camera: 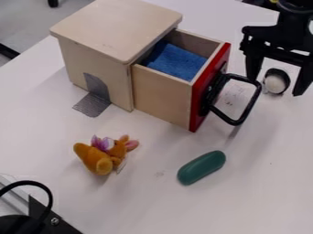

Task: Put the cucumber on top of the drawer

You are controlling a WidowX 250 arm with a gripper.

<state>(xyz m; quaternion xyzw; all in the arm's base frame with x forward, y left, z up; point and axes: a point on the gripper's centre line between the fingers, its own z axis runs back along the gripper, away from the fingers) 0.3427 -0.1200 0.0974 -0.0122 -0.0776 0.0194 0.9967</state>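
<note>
Looped black cable (30, 183), 1 of it, lies nearest, between 7 and 8 o'clock, beside 1 black bracket (55, 222) with a visible screw. On the white table (263, 183) sits 1 green cucumber (202, 167), at 5 o'clock, lying slantwise with its upper end towards 2 o'clock. Between 7 and 8 o'clock is 1 orange-brown plush toy (94, 159) with pinkish ears. At 11 o'clock stands 1 wooden box (116, 27), with 1 grey mesh strip (92, 106) at its near side. Its 1 drawer (162, 96) is pulled out towards 4 o'clock, with 1 red front (196, 109), 1 black handle (237, 122) and 1 blue cloth (177, 61) inside.

The 1 black arm (292, 20) enters between 1 and 2 o'clock. Its gripper (275, 87) hangs down between 2 and 3 o'clock, just beside the handle. The 2 fingers (252, 68) are spread, pointing roughly to 6 o'clock; in the gap between them shows 1 rounded black-and-white thing (276, 81). The cucumber is well apart from them.
</note>
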